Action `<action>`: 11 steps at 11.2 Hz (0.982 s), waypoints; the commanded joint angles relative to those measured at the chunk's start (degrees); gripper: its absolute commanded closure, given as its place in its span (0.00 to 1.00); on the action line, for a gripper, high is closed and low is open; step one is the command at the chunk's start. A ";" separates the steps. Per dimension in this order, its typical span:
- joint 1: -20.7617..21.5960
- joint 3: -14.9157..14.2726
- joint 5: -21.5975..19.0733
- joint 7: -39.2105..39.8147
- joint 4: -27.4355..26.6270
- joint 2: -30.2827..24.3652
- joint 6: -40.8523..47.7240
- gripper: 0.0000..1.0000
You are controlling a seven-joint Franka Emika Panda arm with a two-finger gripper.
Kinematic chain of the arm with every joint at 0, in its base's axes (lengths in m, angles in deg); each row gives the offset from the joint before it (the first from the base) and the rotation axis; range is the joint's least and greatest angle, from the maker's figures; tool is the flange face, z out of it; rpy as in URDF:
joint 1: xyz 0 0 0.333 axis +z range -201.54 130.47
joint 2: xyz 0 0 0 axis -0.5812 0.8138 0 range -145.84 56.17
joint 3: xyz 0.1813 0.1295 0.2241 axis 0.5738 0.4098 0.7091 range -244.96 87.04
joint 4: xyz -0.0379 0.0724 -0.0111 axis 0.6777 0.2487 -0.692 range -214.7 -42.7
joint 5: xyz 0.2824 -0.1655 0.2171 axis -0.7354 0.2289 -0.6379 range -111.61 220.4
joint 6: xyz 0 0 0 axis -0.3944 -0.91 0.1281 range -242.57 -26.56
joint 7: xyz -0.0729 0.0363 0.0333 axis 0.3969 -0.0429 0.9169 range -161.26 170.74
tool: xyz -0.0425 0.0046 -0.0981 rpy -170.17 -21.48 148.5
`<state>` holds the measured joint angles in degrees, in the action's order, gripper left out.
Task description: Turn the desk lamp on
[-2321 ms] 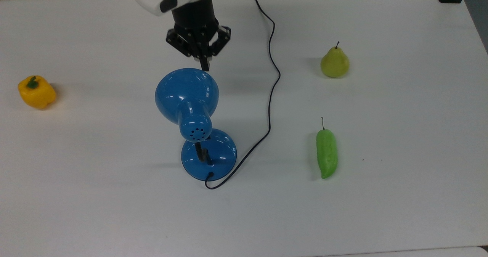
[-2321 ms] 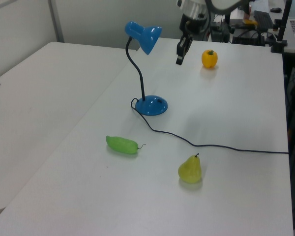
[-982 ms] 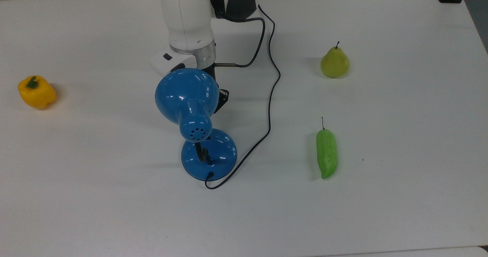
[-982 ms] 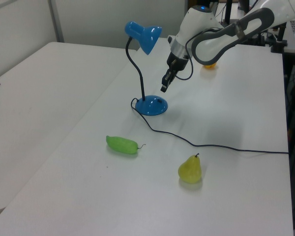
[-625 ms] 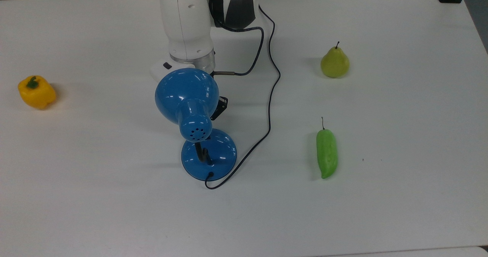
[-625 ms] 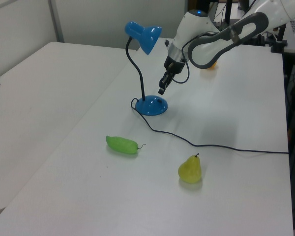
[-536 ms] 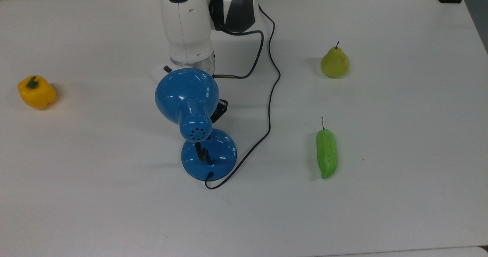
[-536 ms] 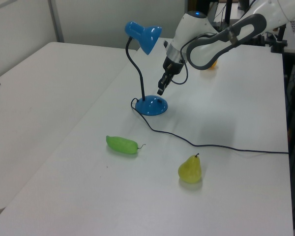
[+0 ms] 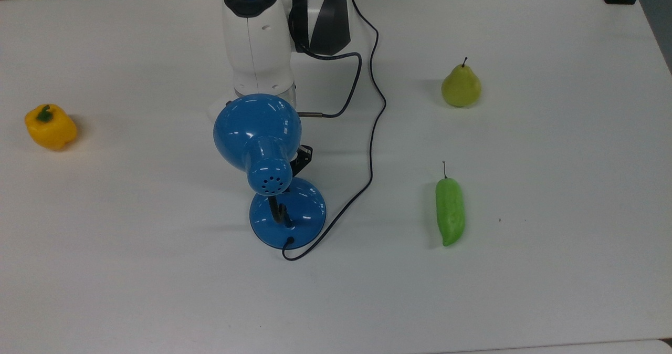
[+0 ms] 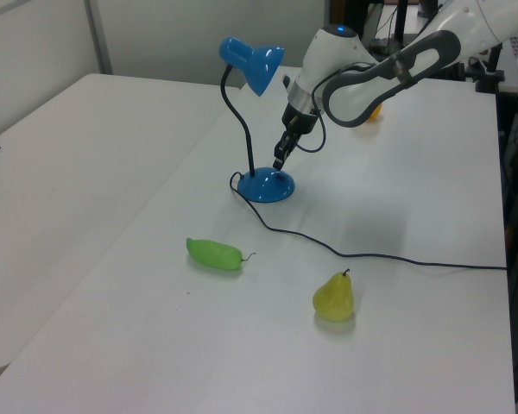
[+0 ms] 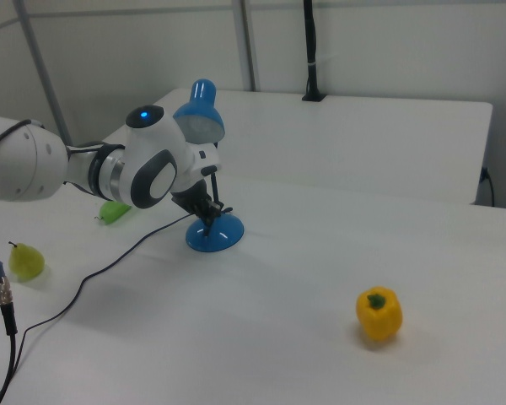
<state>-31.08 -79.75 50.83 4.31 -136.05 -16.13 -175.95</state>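
Top view: the desk lamp (image 9: 265, 159) stands mid-bench (image 9: 525, 291), glossy dome shade over its round base, cord trailing toward the top view's right. The gripper (image 9: 300, 157) peeks out beside the shade, just above the base.

Left view: gripper (image 10: 279, 159) poised right over the base; the fingers are shut. That thin gooseneck looks springy and the top-heavy lamp could slide, so press straight down on the base, not the neck.

Right view: gripper (image 11: 209, 207) at the base of the desk lamp (image 11: 207, 173), yellow pepper (image 11: 379, 314) well apart.
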 commanded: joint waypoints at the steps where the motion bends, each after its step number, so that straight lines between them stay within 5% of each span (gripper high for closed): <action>1: 0.30 -0.44 1.27 -0.71 0.50 0.47 -0.50 1.00; 11: 1.61 -0.44 2.50 -1.15 0.58 2.31 -0.59 1.00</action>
<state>-30.81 -79.75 51.78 4.31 -136.02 -15.26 -175.95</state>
